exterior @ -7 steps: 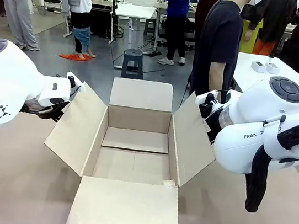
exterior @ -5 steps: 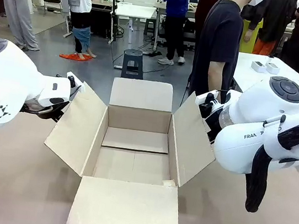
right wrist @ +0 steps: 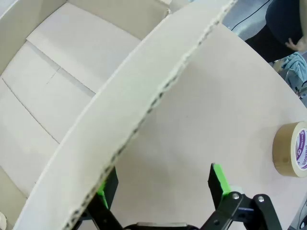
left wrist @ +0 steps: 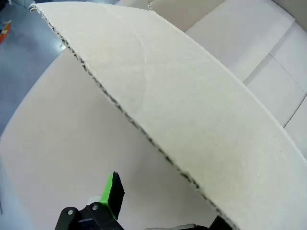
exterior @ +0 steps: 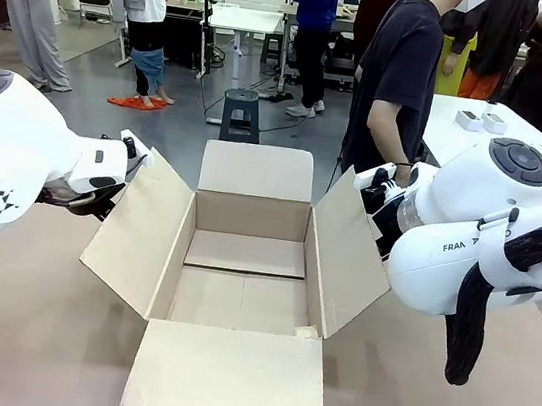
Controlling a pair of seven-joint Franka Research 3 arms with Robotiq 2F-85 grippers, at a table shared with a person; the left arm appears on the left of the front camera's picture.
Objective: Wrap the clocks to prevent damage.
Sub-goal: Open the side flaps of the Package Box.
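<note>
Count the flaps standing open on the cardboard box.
4: far flap upright, left flap angled outward, right flap angled outward, near flap folded outward. None appears hidden.

One open cardboard box (exterior: 237, 299) is counted on one table (exterior: 11, 328), and four flaps are counted on it: left flap (exterior: 135, 234), right flap (exterior: 350, 250), far flap (exterior: 257, 171) and near flap (exterior: 227, 374). One roll of brown packing tape (right wrist: 290, 149) is seen. Two white arms are counted, left arm (exterior: 14, 162) and right arm (exterior: 477, 242), and two grippers, left gripper (left wrist: 163, 215) and right gripper (right wrist: 163, 189). Several people are counted at the far side, one dark step stool (exterior: 242, 115), and two small white boxes (exterior: 469, 120) on a side table.
</note>
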